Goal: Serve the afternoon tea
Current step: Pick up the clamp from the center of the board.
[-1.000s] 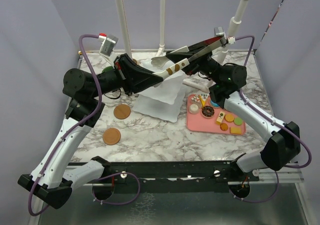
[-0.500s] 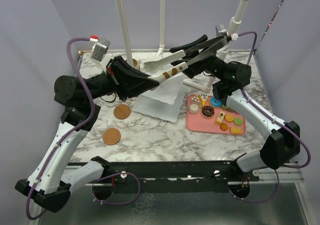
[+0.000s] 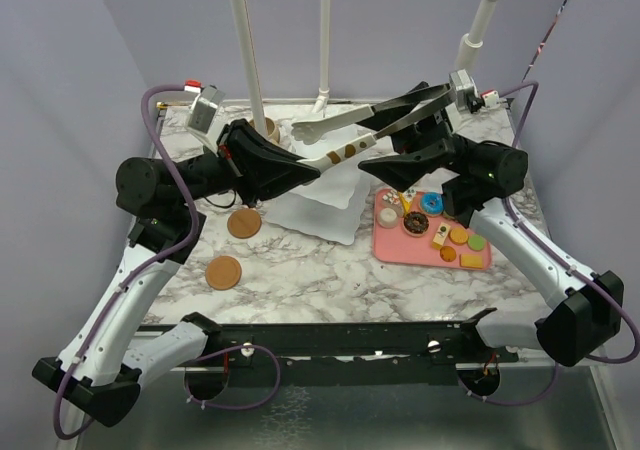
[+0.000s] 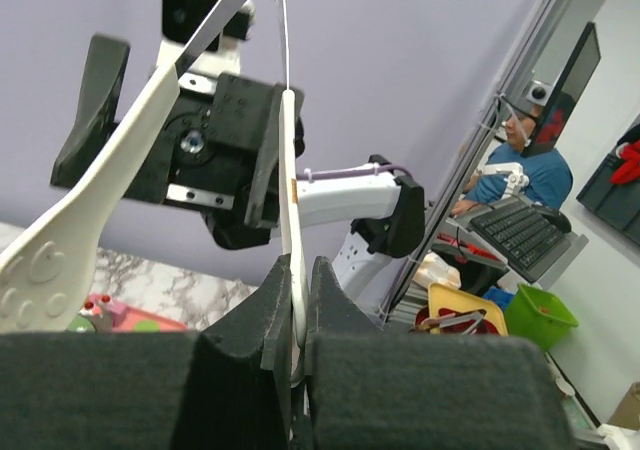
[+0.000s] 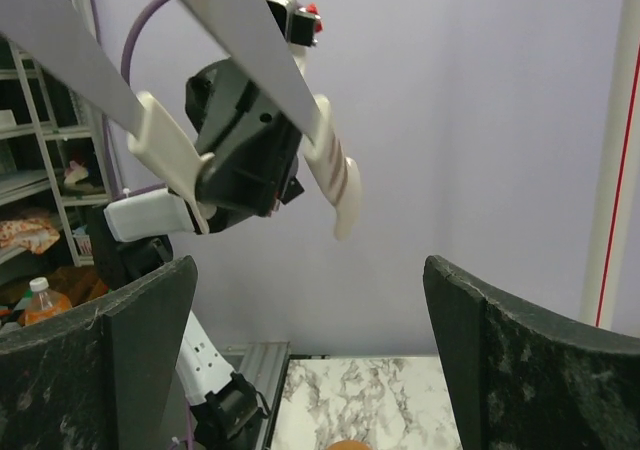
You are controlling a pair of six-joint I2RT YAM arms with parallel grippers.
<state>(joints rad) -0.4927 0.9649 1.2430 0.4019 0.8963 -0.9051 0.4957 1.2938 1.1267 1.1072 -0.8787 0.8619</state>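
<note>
- Two arms meet high over the table with a pair of tongs point(image 3: 345, 151) between them, well above the white tiered stand point(image 3: 320, 205).
- On the near side, the left gripper point(image 3: 300, 167) is pinched tight on just one white leg of the tongs, close to its tip. Its wrist view shows the fingers point(image 4: 250, 330) squeezed on that thin blade while the other leg splays free.
- Opposite it, the right gripper point(image 3: 400, 145) stands wide apart around the hinge end and holds nothing. From its own camera the tongs cross above the gap without touching either side.
- The tongs are sprung apart, with nothing between their tips.
- My read is a hand-over or re-grip. The right arm should draw straight back so its fingers don't clip the loose leg and twist the tongs in that one-legged pinch.
- To serve anything, a gripper will need to span both legs. The present hold can carry the tongs but cannot squeeze them.
- The pastries point(image 3: 415, 223) lie on the pink tray point(image 3: 400, 254), just right of the stand, lower than the tongs' tips and well apart from them.
- Two round coasters point(image 3: 243, 223) lie left of the stand, beneath the left arm.
</note>
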